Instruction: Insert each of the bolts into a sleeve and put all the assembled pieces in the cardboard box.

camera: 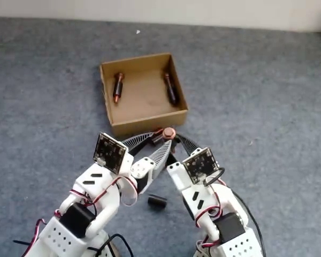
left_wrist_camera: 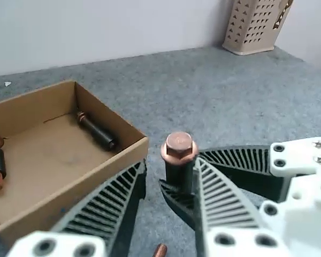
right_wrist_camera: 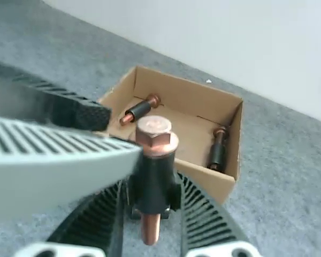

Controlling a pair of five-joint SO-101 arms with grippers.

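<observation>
right gripper (right_wrist_camera: 150,193) pinches the sleeve (right_wrist_camera: 151,176), bolt (right_wrist_camera: 155,136) seated through it, long axis upright, just outside the front wall of the cardboard box (camera: 144,124). left gripper (left_wrist_camera: 170,168) stands spread beside it. the cardboard box lies straight beyond the right gripper, likely the carrier.

The near wall of the brown cardboard box (camera: 150,124) bars 12 o'clock of the right gripper (camera: 169,142) clamping a copper bolt in black sleeve (camera: 168,133); beyond, bare floor between two like pieces (camera: 117,87) (camera: 170,89). Loose black cylindrical sleeve (camera: 157,202) at 6 o'clock.
</observation>
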